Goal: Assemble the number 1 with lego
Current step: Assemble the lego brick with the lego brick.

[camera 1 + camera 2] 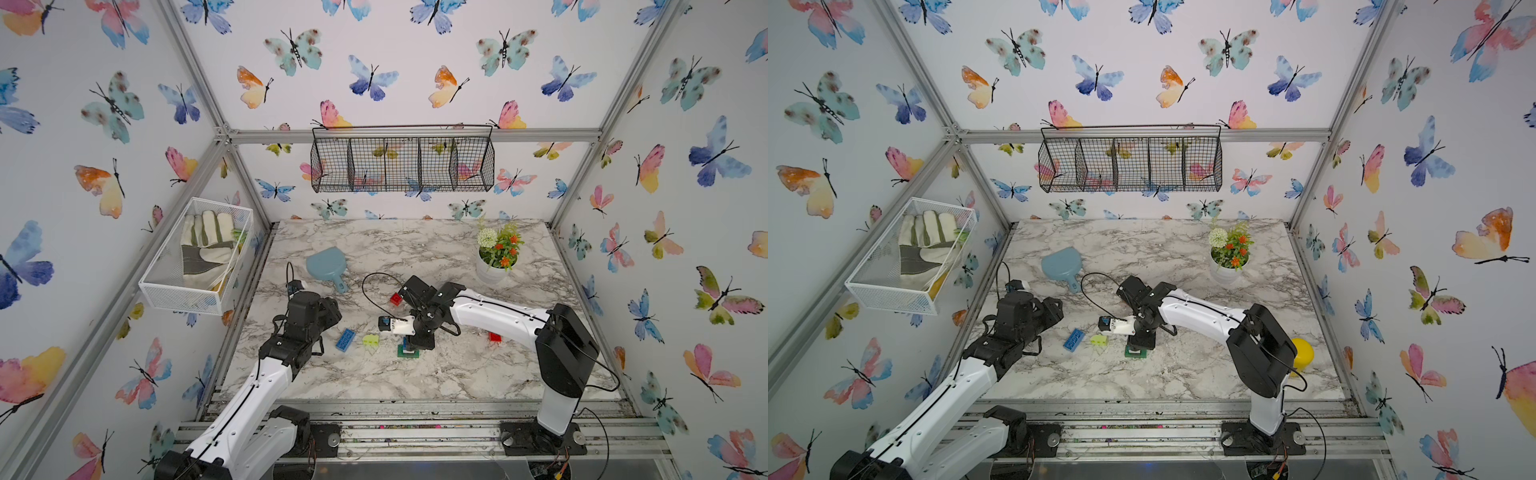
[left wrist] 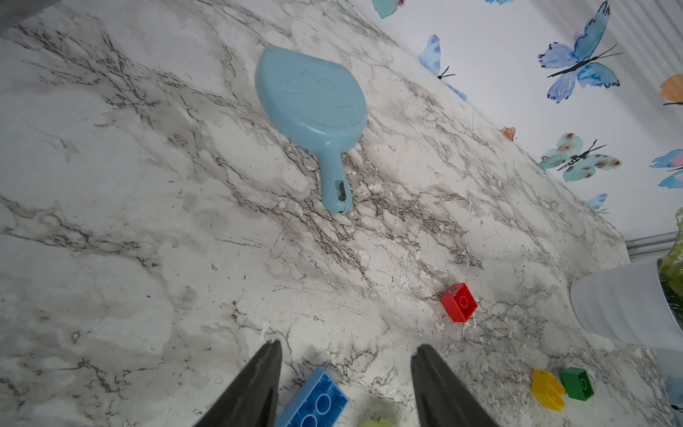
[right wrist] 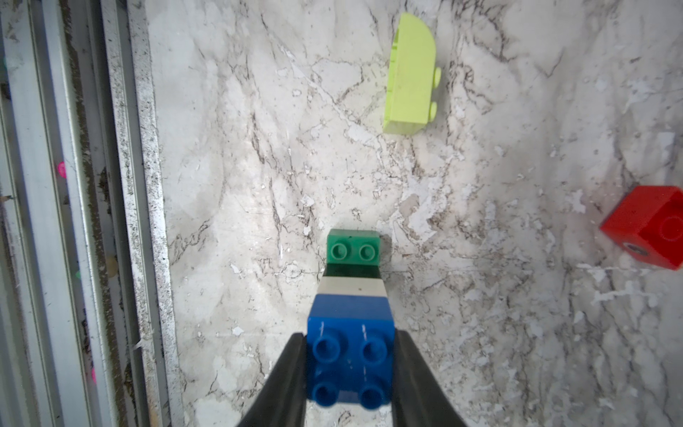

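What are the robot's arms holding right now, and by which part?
The right end effector clamps the blue square plastic brick by its two opposite sides. The left end effector is open and empty.

The table [image 1: 415, 374] is white marble with grey veins. The stack [image 3: 351, 314] is green at its base, then a white band, then blue on top. Near the stack lie a lime brick [image 3: 410, 74] and a long blue brick [image 1: 345, 340]. Farther from the stack are a red brick [image 1: 395, 298], a second red brick [image 1: 494, 337], a yellow brick [image 2: 548, 390] and a green brick [image 2: 576, 383]. The scoop [image 1: 326, 264] is pale blue. The pot [image 1: 490, 272] is white, with green leaves and orange and white blooms. The ball [image 1: 1302, 353] is yellow. The walls [image 1: 415, 62] are white, patterned with watercolour butterflies in blue, teal, pink, orange and yellow. The wire basket [image 1: 402, 164] is black and the mesh basket [image 1: 195, 257] white, its glove [image 1: 208, 249] cream and grey.
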Robot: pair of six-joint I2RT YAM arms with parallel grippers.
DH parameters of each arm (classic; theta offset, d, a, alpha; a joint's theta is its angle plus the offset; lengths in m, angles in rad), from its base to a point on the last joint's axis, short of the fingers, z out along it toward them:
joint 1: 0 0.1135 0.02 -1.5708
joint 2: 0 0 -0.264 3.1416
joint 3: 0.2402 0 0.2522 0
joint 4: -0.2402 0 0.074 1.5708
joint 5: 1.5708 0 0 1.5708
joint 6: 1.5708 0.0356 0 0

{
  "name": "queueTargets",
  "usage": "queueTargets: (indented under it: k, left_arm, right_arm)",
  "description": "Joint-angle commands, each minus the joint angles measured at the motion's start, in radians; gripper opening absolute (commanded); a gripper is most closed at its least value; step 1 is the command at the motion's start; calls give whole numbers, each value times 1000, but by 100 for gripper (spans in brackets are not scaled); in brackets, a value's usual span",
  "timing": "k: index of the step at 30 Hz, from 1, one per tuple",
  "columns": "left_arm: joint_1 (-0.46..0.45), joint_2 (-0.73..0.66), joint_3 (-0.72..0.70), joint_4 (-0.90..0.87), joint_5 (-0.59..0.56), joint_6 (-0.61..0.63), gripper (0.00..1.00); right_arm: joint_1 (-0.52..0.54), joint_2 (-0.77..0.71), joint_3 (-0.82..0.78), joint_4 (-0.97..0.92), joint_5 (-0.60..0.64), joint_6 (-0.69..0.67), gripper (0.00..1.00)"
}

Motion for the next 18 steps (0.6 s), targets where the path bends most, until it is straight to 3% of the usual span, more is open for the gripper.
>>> queueTargets:
  k: [1, 5, 7, 12, 16, 18]
  left_arm:
    - [9, 9, 41, -26, 34, 45, 64]
    - [11, 4, 64, -39, 83, 66, 72]
    - [11, 4, 74, -41, 127, 77, 75]
    - [11, 31, 85, -39, 328, 110, 76]
    - [-16, 96, 77, -23, 555, 61, 72]
    - [-71, 121, 73, -19, 592, 39, 71]
  right_arm:
    - [-4, 48, 6, -34, -33, 28, 33]
    - [-5, -30, 26, 47, -99, 94, 60]
    - [-12, -86, -5, 114, -109, 151, 66]
    - [-37, -227, -143, 280, -65, 396, 70]
    - [-45, -317, -234, 371, 40, 785, 64]
    - [-45, -350, -273, 393, 60, 973, 58]
